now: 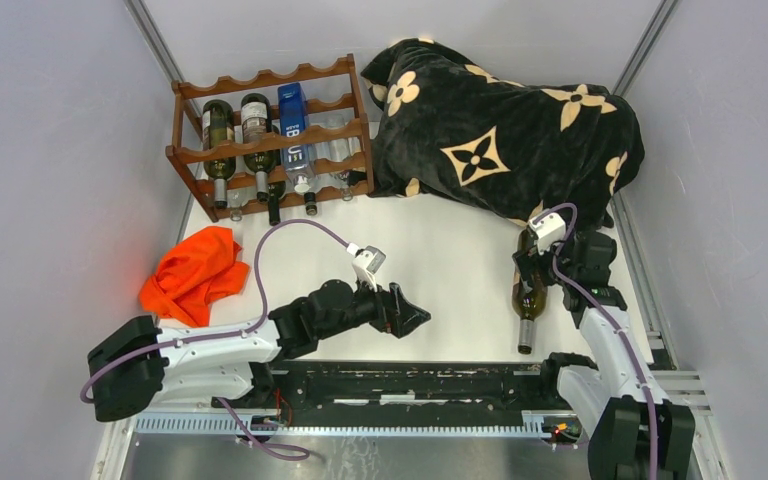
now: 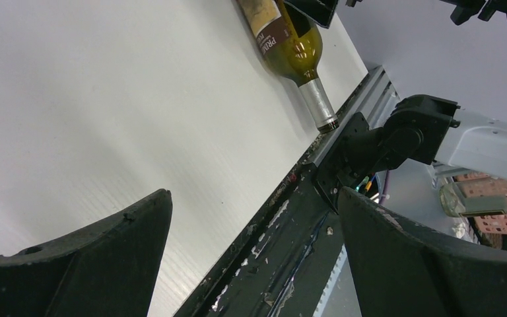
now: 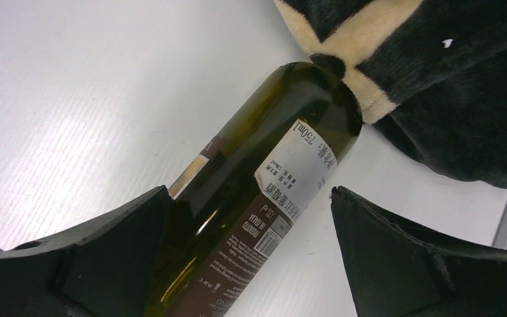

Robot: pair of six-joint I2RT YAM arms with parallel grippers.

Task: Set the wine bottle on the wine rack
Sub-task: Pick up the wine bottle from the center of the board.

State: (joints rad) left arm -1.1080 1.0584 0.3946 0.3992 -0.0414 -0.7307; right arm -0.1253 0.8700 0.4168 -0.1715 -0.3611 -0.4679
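Found the wine bottle [image 1: 529, 298] lying on its side on the white counter [image 1: 440, 240], toward the right, neck pointing at the near edge and base turned to the black blanket [image 1: 500, 130] with tan flower motifs. Could not tell from the right wrist view whether base and blanket touched or merely sat just beside each other.

Saw the right pincer [image 3: 251, 195] lowered over the bottle's body, spread wide, one finger [image 3: 72, 264] on either side of the glass and the labelled body running between them. Noted the left-hand finger's edge overlapping the glass in that view; could not tell contact from mere closeness. Saw no pinch on the bottle.

Found the left pincer [image 1: 422, 318] likewise spread, hanging over bare counter near the middle, pinching nothing, well apart from the bottle.

Located the wine rack [image 1: 270, 140] at the far left of the counter, well apart from the bottle on the counter. Counted two dark green bottles [image 1: 218, 130] side by side at the left of its middle tier, then a blue-labelled bottle [image 1: 294, 125], then clear glass [image 1: 335, 145] at the right, too faint to count. Made out further necks [image 1: 273, 205] poking forward from the lower tier. Spotted a crumpled orange cloth [image 1: 195, 270] on the counter in front of the rack.
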